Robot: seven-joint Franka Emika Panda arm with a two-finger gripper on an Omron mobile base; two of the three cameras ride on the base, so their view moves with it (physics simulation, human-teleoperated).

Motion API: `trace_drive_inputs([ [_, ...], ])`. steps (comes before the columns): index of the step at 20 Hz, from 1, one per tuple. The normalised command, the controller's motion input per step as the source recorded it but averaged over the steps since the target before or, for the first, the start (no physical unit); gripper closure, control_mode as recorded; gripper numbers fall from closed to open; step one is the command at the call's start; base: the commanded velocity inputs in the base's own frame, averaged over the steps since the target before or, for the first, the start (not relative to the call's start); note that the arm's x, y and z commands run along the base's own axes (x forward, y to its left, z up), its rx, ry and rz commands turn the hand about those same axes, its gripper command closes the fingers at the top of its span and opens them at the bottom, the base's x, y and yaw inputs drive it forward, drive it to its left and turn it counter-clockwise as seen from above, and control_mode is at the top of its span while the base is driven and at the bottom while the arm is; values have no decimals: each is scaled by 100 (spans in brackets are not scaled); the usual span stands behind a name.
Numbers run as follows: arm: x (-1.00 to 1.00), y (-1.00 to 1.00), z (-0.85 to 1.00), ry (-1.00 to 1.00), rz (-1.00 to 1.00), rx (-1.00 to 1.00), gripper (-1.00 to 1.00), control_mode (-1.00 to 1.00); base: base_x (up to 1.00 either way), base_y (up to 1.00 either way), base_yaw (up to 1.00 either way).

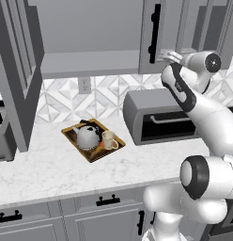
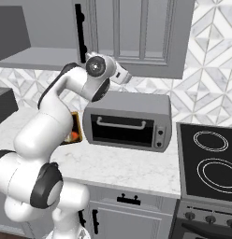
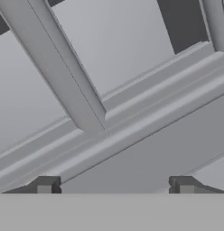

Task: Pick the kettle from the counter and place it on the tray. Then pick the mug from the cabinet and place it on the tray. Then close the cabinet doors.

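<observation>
The silver kettle (image 1: 87, 137) and the cream mug (image 1: 109, 140) both stand on the brown tray (image 1: 76, 147), which lies on the white counter (image 1: 52, 169). The cabinet (image 1: 90, 63) shows a bare grey shelf. Its left door (image 1: 17, 80) is swung wide open. The right door (image 1: 167, 23) with its black bar handle (image 1: 155, 33) faces the room. My gripper (image 1: 167, 56) (image 2: 126, 78) is raised at that door's lower edge. In the hand view the gripper (image 3: 114, 187) is open, its fingertips (image 3: 44, 185) far apart with nothing between them, right against the door's grey frame (image 3: 132, 131).
A large grey toaster oven (image 1: 156, 117) (image 2: 127, 121) stands on the counter right below my hand. A black stove top (image 2: 209, 158) lies to the right. Grey drawers (image 1: 109, 207) run under the counter. A dark appliance (image 1: 1, 132) sits at the far left.
</observation>
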Motion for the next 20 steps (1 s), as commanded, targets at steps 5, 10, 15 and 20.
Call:
trace_drive_inputs([
  [5,13,-10,-68,6,-2,0,-100,-100,0,0,0],
  [10,-2,-1,-49,7,-4,0,-100,-100,0,0,0],
  [15,-27,-2,-33,3,-6,0,-100,-100,0,0,0],
  [20,-90,4,28,-3,-8,0,-100,-100,0,0,0],
])
